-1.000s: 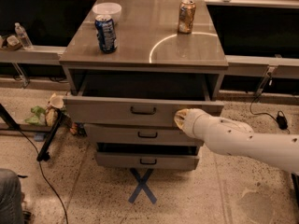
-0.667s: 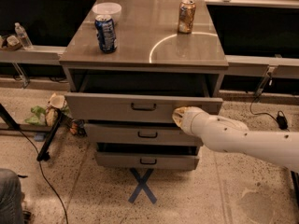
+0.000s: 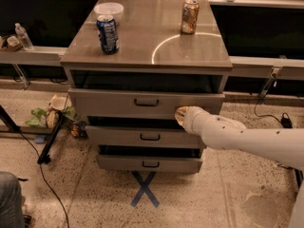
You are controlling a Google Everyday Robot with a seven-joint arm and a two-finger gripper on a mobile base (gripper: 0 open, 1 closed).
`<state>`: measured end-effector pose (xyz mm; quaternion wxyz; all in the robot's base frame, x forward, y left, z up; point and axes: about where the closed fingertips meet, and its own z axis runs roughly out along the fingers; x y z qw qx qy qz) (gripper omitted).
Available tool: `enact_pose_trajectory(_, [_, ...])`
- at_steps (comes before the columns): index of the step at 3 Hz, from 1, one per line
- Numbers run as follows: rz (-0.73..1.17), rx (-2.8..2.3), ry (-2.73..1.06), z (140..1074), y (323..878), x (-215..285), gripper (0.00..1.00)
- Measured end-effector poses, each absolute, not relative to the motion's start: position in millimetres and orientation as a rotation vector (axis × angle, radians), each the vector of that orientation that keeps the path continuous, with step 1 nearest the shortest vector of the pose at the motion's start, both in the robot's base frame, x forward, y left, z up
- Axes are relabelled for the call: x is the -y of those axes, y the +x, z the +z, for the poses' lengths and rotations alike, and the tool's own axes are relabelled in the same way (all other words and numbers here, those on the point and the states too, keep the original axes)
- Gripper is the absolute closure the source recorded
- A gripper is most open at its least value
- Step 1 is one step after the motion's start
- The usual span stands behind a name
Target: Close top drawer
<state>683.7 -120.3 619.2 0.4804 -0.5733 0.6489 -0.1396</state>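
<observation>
1. Gripper (image 3: 182, 116) of mine sits at the near face of the top drawer (image 3: 104, 103), just right of its small dark handle (image 3: 146, 102), with the white arm (image 3: 242, 139) reaching in from the right. Its tip looks to be touching the front panel. It is closed, though it points away from the camera.
2. The top drawer stands pulled out toward the near side, leaving a dark gap between its front and the cabinet top (image 3: 156, 51). The two lower drawers (image 3: 118, 136) also jut out a little.
3. I judge the pushing step to be in hand: contact is made, but the drawer is not yet home.
4. The next move calls for a straight push toward the far side, square to the panel. My contact is off-centre to the right, so the drawer could skew and bind on its runners.
5. A steady pace matters too, since the blue can (image 3: 108, 33) and gold can (image 3: 190, 16) stand upright on top and a hard stop might rock them.
</observation>
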Motion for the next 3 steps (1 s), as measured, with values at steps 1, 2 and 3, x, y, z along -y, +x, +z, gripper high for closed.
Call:
enact_pose_trajectory(1, [-0.368, -1.58, -1.41, 612.2, 697.8, 126.1, 1.0])
enact_pose_trajectory(2, [-0.378, -1.58, -1.411, 609.9, 706.2, 130.0, 1.0])
enact_pose_trajectory(3, [-0.374, -1.583, -1.412, 611.7, 701.8, 130.0, 1.0])
